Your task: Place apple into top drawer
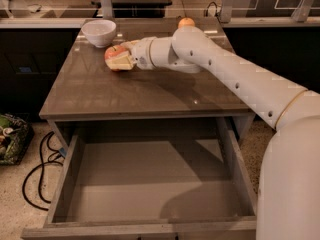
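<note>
The red-pink apple (114, 52) sits at the far left part of the grey tabletop (140, 91). My gripper (119, 59) reaches across the table from the right, and its pale fingers (121, 62) are closed around the apple, just above the surface. The top drawer (145, 181) is pulled wide open below the table's front edge, and its flat grey bottom is bare.
A white bowl (99, 32) stands just behind the apple at the table's back left. A small orange fruit (186, 22) sits at the back, behind my arm. Black cables (37, 166) and a green bag (10, 139) lie on the floor at left.
</note>
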`<state>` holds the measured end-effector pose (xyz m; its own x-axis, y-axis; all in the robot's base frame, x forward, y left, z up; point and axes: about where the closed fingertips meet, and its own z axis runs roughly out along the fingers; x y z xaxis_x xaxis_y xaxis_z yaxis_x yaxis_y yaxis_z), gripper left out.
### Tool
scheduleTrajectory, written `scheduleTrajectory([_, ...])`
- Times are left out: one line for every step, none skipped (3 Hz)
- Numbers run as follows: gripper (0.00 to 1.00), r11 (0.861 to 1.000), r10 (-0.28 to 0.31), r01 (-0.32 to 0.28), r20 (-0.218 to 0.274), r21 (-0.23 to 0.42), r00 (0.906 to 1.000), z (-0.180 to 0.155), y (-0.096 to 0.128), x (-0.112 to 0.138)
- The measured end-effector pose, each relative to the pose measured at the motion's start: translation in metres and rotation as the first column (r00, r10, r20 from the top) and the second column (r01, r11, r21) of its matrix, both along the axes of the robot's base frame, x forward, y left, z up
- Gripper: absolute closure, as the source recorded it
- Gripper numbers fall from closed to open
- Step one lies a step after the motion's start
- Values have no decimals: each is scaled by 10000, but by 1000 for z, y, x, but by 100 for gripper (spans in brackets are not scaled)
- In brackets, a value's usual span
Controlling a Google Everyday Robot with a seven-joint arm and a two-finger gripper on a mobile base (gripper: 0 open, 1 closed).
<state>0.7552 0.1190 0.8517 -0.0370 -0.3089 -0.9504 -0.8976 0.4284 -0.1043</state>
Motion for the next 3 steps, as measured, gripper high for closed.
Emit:
scheduleTrajectory([100,10000,1,-1,-1,0,10000,0,0,0])
scheduleTrajectory([100,9996,118,-116,111,-250,9999,22,-13,-20])
scheduleTrajectory([100,9988,187,-168,402,-460,9990,51,-33,-61])
